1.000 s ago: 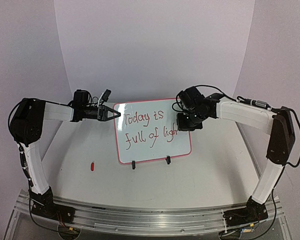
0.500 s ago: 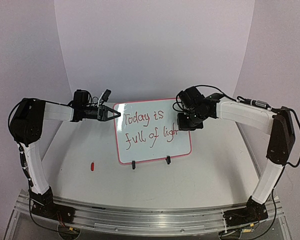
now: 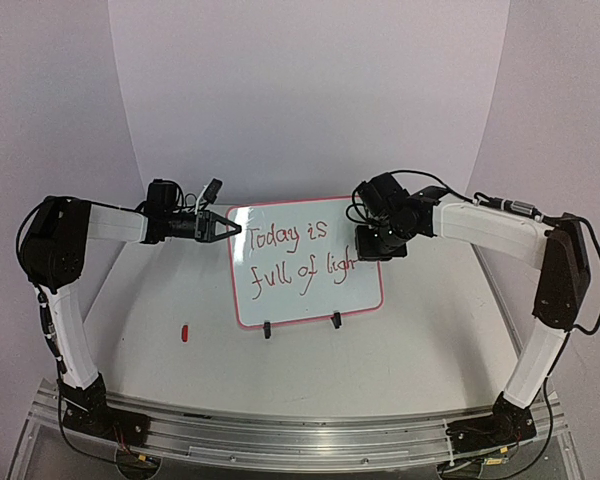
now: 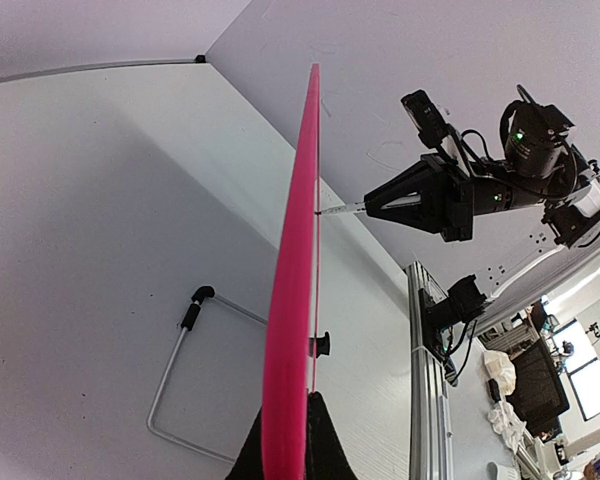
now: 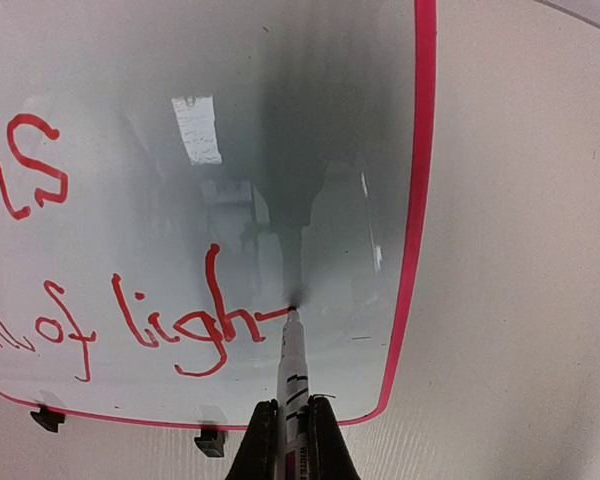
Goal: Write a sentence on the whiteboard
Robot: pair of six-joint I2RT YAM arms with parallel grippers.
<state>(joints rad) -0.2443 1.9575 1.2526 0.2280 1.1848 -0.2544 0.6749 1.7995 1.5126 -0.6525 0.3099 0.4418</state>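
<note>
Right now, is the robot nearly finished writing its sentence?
Nearly. Done: red lettering "Today is full of ligh" on the whiteboard. In hand: the right fingers hold the marker, tip on the board just after the h, while the left fingers clamp the frame's edge. Left: likely the final t.

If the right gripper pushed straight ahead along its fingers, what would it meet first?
The right gripper holds a white marker whose tip touches the glossy white red-framed whiteboard, just after the red lettering; the board face comes first.
</note>
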